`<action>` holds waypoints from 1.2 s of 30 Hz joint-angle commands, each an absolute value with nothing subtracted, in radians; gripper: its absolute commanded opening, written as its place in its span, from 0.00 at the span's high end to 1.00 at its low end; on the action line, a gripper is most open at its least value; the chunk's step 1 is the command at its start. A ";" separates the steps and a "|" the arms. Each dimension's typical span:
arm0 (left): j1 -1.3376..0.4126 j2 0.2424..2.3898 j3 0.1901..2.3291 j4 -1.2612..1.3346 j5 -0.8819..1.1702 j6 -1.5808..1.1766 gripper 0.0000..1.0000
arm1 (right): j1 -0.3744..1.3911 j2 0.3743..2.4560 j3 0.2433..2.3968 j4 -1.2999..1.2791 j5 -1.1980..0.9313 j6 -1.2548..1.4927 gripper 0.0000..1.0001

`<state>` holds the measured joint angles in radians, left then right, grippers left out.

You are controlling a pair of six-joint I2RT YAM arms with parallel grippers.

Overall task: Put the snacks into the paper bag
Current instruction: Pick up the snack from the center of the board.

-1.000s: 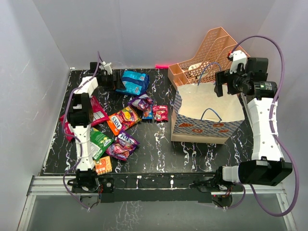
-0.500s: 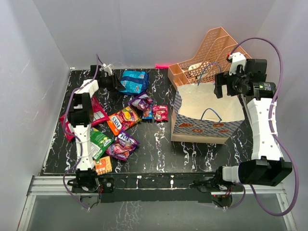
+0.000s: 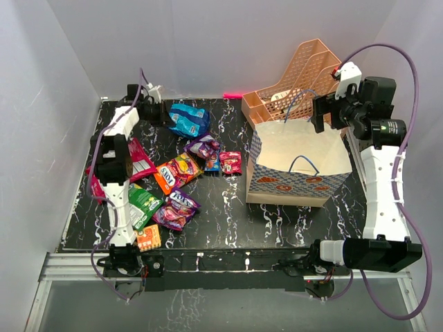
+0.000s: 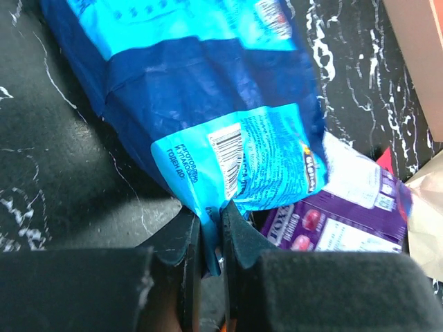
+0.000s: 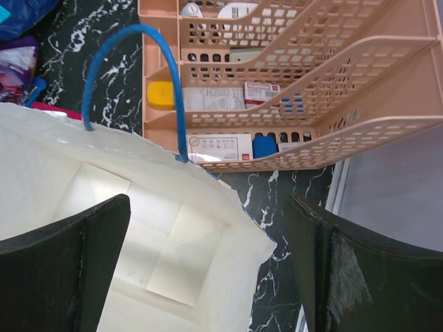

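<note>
Left gripper [image 4: 210, 223]: jaws nearly shut, pinching the crimped end seam of the blue packet [image 4: 201, 90]. The packet is glossy crinkled foil in light and dark blue bands, pillow-shaped, with a barcode near the held end. It lies at the far left of the black marbled table [image 3: 228, 207], its long axis running from the gripper rightward and slightly nearer.

The left wrist view shows the grip and a purple packet [image 4: 332, 228] just beside the blue one. The top view shows the other snacks [image 3: 176, 173] scattered flat at near left, well apart from the paper bag [image 3: 291, 181].

The bag stands upright at right, mouth open, matte cream paper with a blue patterned band and blue cord handles.

Right gripper [image 3: 320, 116]: jaws spread wide, holding nothing, above the bag's far right corner, near the peach mesh plastic organizer [image 5: 291, 41].
</note>
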<state>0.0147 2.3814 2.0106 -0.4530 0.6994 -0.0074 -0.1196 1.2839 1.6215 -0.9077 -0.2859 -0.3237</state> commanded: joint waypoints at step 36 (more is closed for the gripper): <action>-0.207 1.725 2.032 -0.548 0.639 -0.367 1.00 | 0.596 1.578 1.747 -0.510 -0.401 -0.434 0.01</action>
